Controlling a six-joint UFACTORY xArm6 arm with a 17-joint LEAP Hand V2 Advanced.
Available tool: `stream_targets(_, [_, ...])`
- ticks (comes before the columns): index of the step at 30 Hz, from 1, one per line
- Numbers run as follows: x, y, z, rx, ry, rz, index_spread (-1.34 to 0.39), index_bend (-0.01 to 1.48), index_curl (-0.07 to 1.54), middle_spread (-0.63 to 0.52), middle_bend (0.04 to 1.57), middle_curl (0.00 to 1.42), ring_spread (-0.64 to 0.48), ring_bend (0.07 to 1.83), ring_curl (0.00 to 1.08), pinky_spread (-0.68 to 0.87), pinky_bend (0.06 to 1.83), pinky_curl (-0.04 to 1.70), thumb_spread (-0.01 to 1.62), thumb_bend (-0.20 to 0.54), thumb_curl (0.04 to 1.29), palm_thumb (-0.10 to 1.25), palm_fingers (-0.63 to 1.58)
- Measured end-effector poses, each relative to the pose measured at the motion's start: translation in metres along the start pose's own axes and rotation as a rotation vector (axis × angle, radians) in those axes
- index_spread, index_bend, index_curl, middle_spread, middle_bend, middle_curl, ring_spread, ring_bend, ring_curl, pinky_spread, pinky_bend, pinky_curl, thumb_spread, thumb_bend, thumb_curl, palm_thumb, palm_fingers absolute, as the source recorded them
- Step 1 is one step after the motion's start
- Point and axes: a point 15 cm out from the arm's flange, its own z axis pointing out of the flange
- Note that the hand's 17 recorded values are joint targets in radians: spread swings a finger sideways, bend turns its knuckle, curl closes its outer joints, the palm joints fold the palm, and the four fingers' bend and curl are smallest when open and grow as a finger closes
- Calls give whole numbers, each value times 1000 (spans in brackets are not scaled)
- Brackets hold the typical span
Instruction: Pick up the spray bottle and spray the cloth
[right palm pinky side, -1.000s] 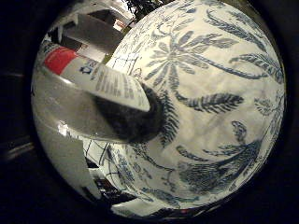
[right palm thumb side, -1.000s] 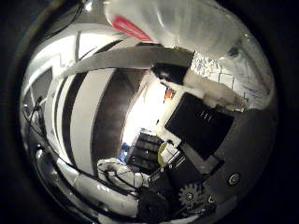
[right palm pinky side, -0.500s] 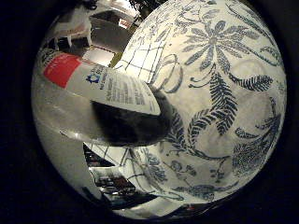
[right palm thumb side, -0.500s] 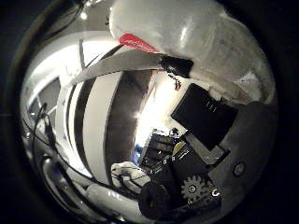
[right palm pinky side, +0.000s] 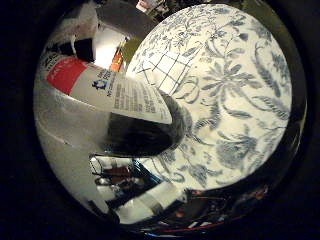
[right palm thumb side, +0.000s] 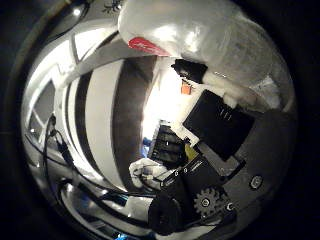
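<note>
One cloth (right palm pinky side: 235, 95), white with a blue flower-and-leaf print and a small patch of grid lines, is the largest item: it spreads wide beyond the palm on the little finger side and lies past the bottle's dark end, apart from it as far as can be told. One spray bottle (right palm pinky side: 107, 92), clear plastic with a white printed label and a red band, comes next: it lies right against the palm, filling much of the little finger side view, and its pale rounded body with a red mark also shows in the thumb side view, crossing close over the palm. One robot hand (right palm thumb side: 220, 145), of black and white parts with a small gear wheel, sits beside the bottle: a black block and a white finger piece (right palm thumb side: 227, 85) rest against the bottle's body, so the hand grips the bottle. Smaller still, dim room furnishings behind the hand are too dark to make out.
</note>
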Motion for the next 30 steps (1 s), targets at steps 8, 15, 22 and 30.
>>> stream_targets(8, [-46,-9,-7,-275,166,-31,-188,1174,691,-81,1349,566,-157,1463,577,-168,1151,982,893,-14,764,1113,1203])
stream_targets(15, [-70,-14,20,-495,312,-46,-188,1176,687,-83,1349,564,-157,1463,575,-177,1119,1034,909,-13,770,1101,1203])
stream_targets(22, [-90,-15,57,-697,493,-57,-189,1172,685,-83,1348,564,-157,1462,575,-196,1092,1078,918,-14,776,1094,1205])
stream_targets(30, [-106,-26,94,-842,768,-99,-189,1171,684,-83,1347,564,-159,1459,576,-210,1072,1112,934,-13,784,1088,1204])
